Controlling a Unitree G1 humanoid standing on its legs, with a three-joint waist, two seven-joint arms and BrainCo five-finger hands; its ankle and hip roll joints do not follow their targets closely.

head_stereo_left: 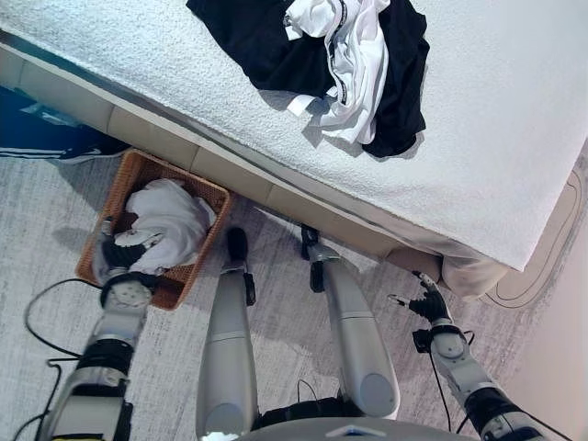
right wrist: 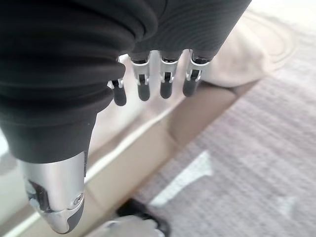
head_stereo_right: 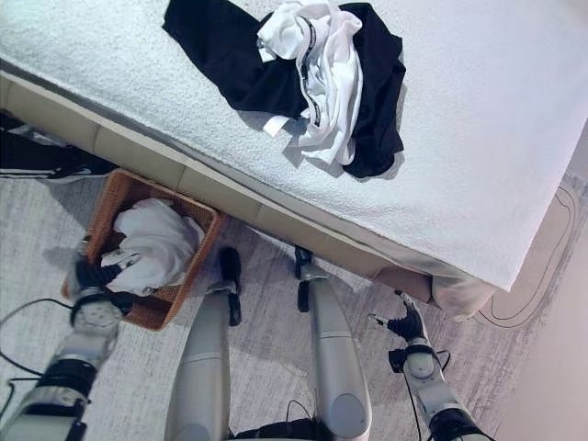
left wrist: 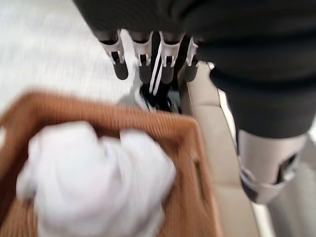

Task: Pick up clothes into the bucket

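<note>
- Since one white garment point(head_stereo_left: 165, 225) already sits bunched in the wicker bucket point(head_stereo_left: 213, 196) on the floor beside the bed point(head_stereo_left: 514, 119), what's left is the black garment point(head_stereo_left: 248, 41) and white garment point(head_stereo_left: 354, 55) heaped together up on the bed.
- Left hand point(left wrist: 148, 61) hovers over the bucket rim, fingers straight, holding nothing.
- Right hand point(right wrist: 158, 81) hangs low by the bed's corner, relaxed and empty too.
- Cloth looks light, floppy, easy to snag; probably best to pinch a thick bunched fold, since edges would likely slip and trail.

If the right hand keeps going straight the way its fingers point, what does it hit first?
Probably the beige bed base beside the pale bundle at the bed's corner; the right hand is open and empty. Depth is uncertain.
</note>
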